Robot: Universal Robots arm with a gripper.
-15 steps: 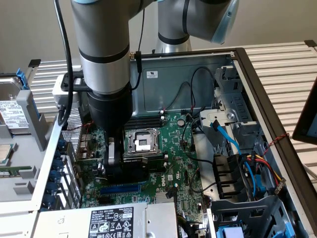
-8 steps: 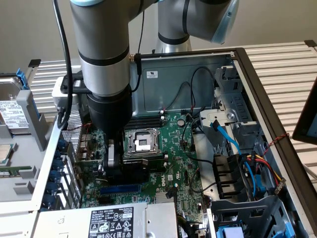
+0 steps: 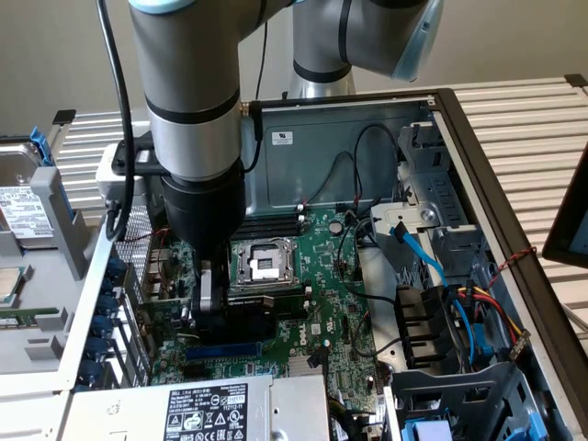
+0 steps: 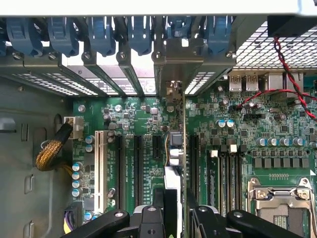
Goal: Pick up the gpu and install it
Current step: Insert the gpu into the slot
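In the wrist view my gripper (image 4: 173,210) is shut on the gpu (image 4: 174,144), which I see edge-on as a thin upright card running from my fingers (image 4: 157,201) to its silver bracket (image 4: 168,67) at the rear slot openings. The card stands over the black expansion slots of the green motherboard (image 4: 237,129); whether it is seated in a slot I cannot tell. In the exterior view the gripper (image 3: 213,308) reaches down inside the open case, and the gpu's black shroud (image 3: 262,317) sits low over the motherboard (image 3: 322,276), just below the CPU socket (image 3: 262,262).
Blue slot latches (image 4: 99,34) line the case's rear wall. A red wire (image 4: 282,74) and a yellow braided cable (image 4: 49,151) flank the slots. The power supply (image 3: 211,409), drive cage with blue cables (image 3: 423,262) and a hard drive (image 3: 23,207) surround the board.
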